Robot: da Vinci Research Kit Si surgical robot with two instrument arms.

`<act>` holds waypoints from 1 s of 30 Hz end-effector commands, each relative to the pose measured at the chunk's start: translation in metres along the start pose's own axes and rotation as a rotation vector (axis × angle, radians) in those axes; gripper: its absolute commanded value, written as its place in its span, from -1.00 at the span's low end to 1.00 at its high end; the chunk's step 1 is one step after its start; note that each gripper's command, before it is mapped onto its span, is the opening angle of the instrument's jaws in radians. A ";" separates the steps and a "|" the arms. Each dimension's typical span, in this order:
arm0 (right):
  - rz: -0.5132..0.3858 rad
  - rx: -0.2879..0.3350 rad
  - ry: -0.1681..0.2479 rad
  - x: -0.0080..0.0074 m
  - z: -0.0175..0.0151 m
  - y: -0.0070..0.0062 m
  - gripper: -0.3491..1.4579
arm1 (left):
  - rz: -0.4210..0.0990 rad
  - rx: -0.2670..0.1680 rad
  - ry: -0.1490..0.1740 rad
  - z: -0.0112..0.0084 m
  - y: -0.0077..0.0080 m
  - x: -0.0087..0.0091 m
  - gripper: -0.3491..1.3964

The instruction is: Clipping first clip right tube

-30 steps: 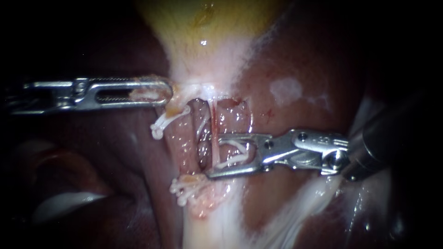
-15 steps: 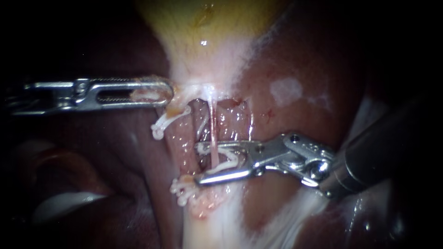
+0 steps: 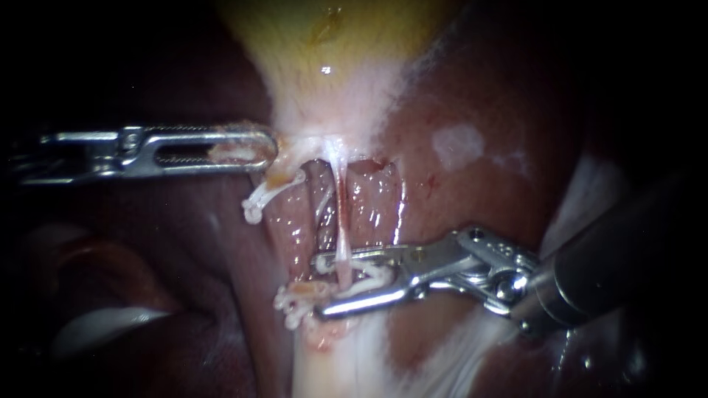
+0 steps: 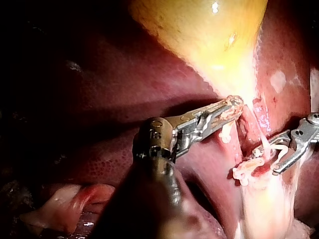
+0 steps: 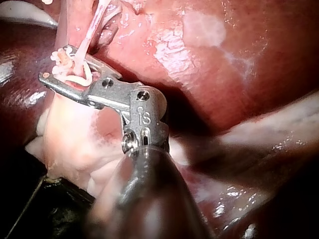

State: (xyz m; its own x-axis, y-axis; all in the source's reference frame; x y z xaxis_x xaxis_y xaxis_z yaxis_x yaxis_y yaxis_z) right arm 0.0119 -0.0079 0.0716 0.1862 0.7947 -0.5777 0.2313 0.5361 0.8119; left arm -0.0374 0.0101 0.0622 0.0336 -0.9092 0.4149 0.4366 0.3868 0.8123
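Right end effector (image 3: 319,286), clip (image 3: 375,274) still open around right tube (image 3: 341,214)

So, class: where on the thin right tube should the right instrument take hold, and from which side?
Low on the right tube, from the view's right: it stands taut and upright, so level jaws cross it squarely. The right instrument straddles it there, its jaws holding a clip.

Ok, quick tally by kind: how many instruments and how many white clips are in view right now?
Instruments: 2, the left instrument and the right instrument.
White clips: 3, the upper clip, the lower clip and the loaded clip carried by the right instrument.
Total: 5.
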 end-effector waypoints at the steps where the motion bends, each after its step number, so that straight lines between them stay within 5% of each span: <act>1: 0.005 0.000 0.000 0.0000 -0.0001 0.0000 -0.35 | 0.000 0.000 0.000 0.0000 0.0000 0.0000 -1.00; 9: 0.059 0.002 -0.002 0.0000 -0.0012 0.0003 -1.00 | 0.000 0.000 0.000 0.0000 0.0000 0.0000 -1.00; 30: 0.065 -0.008 -0.021 -0.0002 -0.0018 0.0004 -1.00 | 0.001 0.002 0.001 -0.0001 0.0002 0.0000 -1.00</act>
